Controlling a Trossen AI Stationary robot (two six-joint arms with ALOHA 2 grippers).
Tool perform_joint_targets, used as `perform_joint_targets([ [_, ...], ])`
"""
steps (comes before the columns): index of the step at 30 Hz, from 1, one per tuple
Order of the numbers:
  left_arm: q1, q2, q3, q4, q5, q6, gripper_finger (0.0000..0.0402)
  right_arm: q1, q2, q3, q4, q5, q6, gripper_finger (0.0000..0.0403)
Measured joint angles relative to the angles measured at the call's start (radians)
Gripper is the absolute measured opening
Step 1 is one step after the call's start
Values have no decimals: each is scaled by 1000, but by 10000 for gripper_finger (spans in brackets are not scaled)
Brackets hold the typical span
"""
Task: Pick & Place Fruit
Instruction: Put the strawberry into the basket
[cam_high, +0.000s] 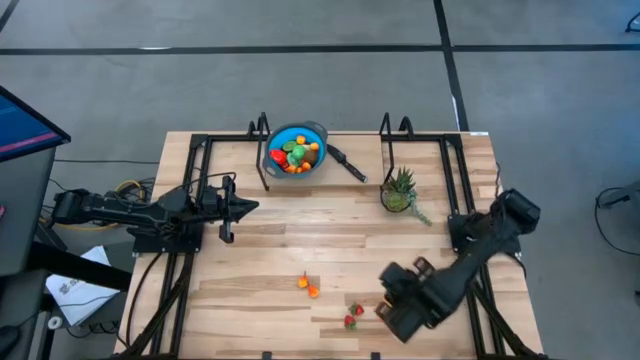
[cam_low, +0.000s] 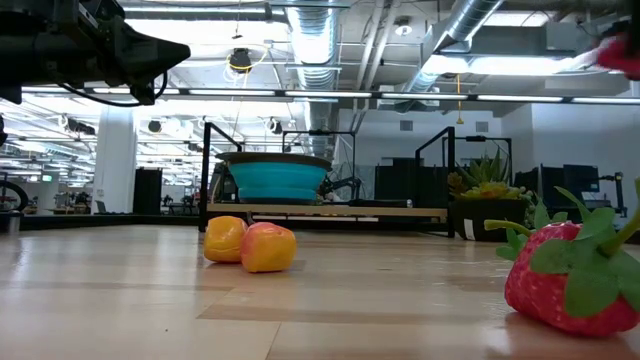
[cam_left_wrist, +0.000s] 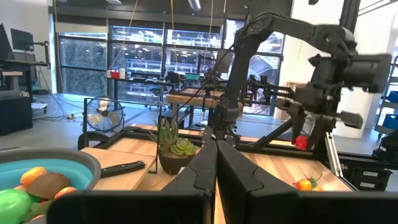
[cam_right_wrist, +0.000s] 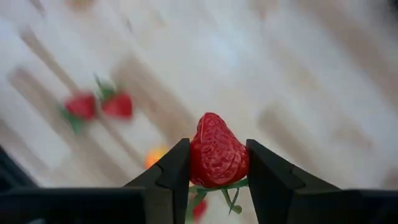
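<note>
My right gripper (cam_right_wrist: 217, 163) hangs above the table's near right part (cam_high: 386, 303), shut on a red toy strawberry (cam_right_wrist: 216, 155). Below it on the wood lie two more strawberries (cam_high: 354, 316) and two orange pieces (cam_high: 308, 287), which show close up in the low view (cam_low: 250, 245). A blue bowl (cam_high: 296, 150) at the far edge holds several fruits. My left gripper (cam_high: 228, 208) waits shut over the table's left side, touching nothing. My right gripper pinches the strawberry by its two opposite sides (cam_right_wrist: 194, 163) between the two fingers. The fingers slant steeply down from above. The strawberry's pointed end faces the table, its green leaves (cam_right_wrist: 229, 194) lie back toward the gripper, and it hangs clear of the table.
A spiky green plant in a pot (cam_high: 400, 190) stands at the far right. A black knife lies between it and the bowl. Black frame bars (cam_high: 452, 180) run along the table's left, right and far sides. Bare wood lies across the table's middle.
</note>
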Motion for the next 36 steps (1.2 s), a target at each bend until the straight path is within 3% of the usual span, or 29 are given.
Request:
perform_joint_targets([
  [8, 0, 0, 0, 0, 0, 0, 4, -191, 0, 71, 75, 119, -407, 118],
  [20, 0, 0, 0, 0, 0, 0, 4, -546, 0, 129, 469, 95, -1135, 118],
  [28, 0, 0, 0, 0, 0, 75, 4, -781, 13, 135, 754, 10, -1411, 118],
  [36, 0, 0, 0, 0, -23, 81, 4, -969, 65, 136, 880, -97, -1508, 118],
])
